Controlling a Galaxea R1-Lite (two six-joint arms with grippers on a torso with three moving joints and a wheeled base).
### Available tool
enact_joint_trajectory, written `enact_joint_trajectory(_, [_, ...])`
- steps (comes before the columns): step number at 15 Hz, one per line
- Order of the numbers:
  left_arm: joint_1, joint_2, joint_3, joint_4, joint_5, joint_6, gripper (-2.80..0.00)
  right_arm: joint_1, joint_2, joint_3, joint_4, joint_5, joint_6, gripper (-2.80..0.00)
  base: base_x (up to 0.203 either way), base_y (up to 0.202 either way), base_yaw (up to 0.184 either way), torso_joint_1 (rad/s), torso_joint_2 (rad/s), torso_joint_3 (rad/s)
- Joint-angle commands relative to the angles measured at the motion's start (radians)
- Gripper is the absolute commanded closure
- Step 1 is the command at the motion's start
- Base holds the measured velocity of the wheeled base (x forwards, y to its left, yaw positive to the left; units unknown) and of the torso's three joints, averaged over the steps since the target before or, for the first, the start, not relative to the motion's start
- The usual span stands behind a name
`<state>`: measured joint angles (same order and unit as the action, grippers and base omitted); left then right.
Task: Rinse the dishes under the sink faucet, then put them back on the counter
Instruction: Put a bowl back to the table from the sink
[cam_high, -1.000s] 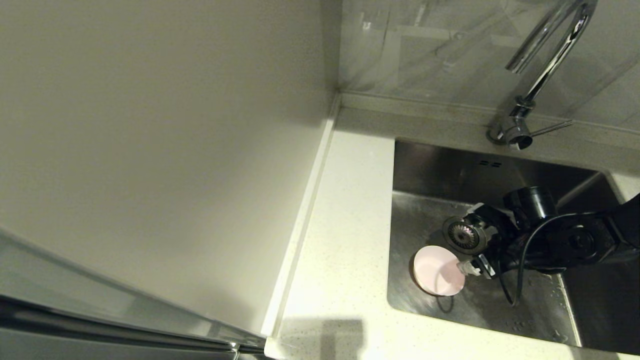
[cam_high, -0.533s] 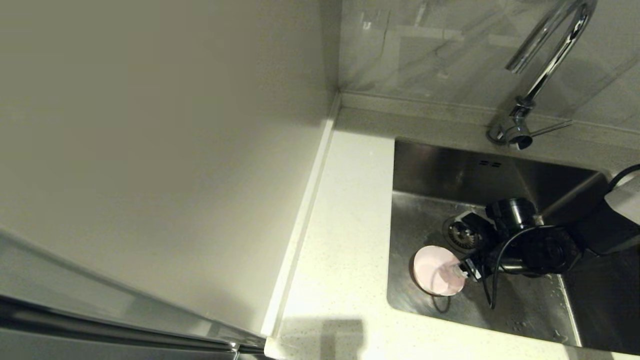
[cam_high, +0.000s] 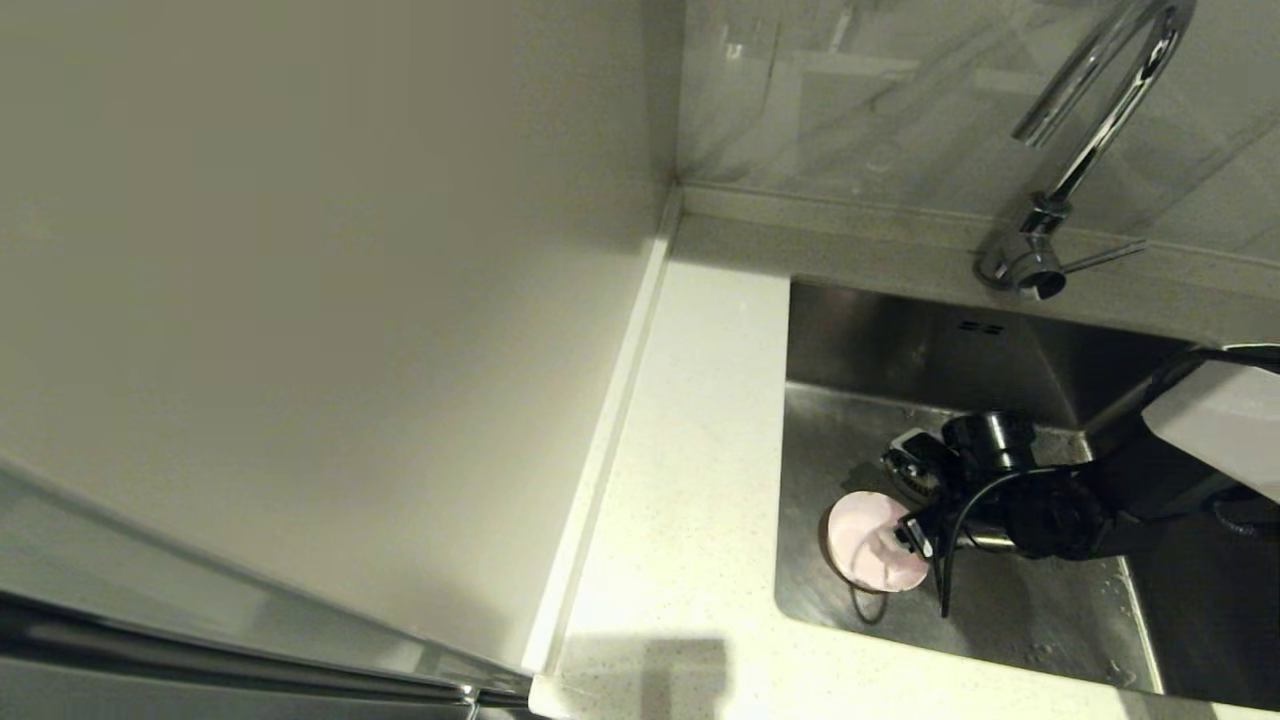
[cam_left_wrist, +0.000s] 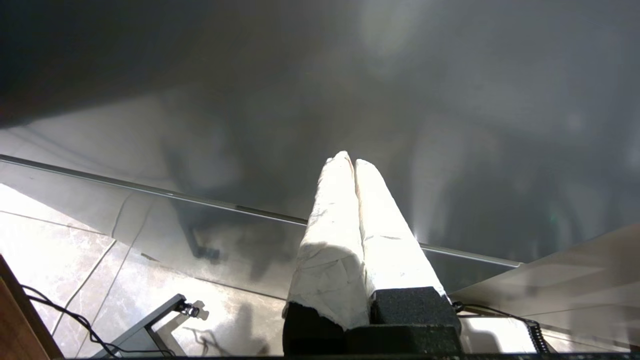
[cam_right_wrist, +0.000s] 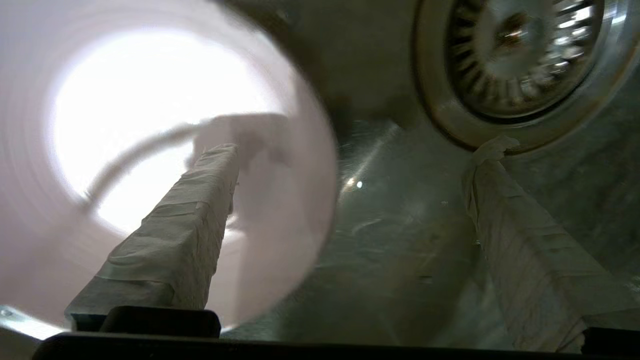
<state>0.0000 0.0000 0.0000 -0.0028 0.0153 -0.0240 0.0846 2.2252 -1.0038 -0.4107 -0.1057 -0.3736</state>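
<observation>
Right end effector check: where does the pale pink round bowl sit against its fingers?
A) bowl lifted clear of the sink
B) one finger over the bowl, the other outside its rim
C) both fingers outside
B: in the right wrist view one finger lies over the pale pink round bowl, the other beside the drain strainer.

My left gripper (cam_left_wrist: 355, 162) just hangs here, white-wrapped fingers (cam_left_wrist: 332, 230) pressed together, above tiled floor (cam_left_wrist: 60, 240) and a cable (cam_left_wrist: 60, 315).
</observation>
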Motion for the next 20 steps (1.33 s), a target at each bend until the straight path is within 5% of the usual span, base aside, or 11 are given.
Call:
enact_joint_trajectory(1, [0.0,-0.003,0.0,0.0,0.0,-0.001,0.0,0.009,0.03,0.002,-0.003,-0.002,-0.002,-2.8,0.0,0.0,0.0,0.0,0.0,0.0])
enact_joint_trajectory(2, [0.0,-0.003,0.0,0.0,0.0,-0.001,0.0,0.009,0.033,0.002,-0.003,-0.004,0.0,0.0,0.0,0.0,0.0,0.0,0.0,0.0])
enact_joint_trajectory(11, [0.0,-0.003,0.0,0.0,0.0,-0.001,0.0,0.006,0.013,-0.005,-0.01,-0.009,0.067,0.0,0.0,0.0,0.0,0.0,0.0,0.0])
enact_joint_trajectory(15, [0.0,-0.003,0.0,0.0,0.001,-0.001,0.0,-0.019,0.013,-0.103,-0.01,-0.112,0.181,0.0,0.0,0.0,0.0,0.0,0.0,0.0])
enact_joint_trajectory(20, [0.0,-0.003,0.0,0.0,0.0,-0.001,0.0,-0.102,-0.077,-0.114,-0.01,-0.187,0.186,0.0,0.0,0.0,0.0,0.0,0.0,0.0])
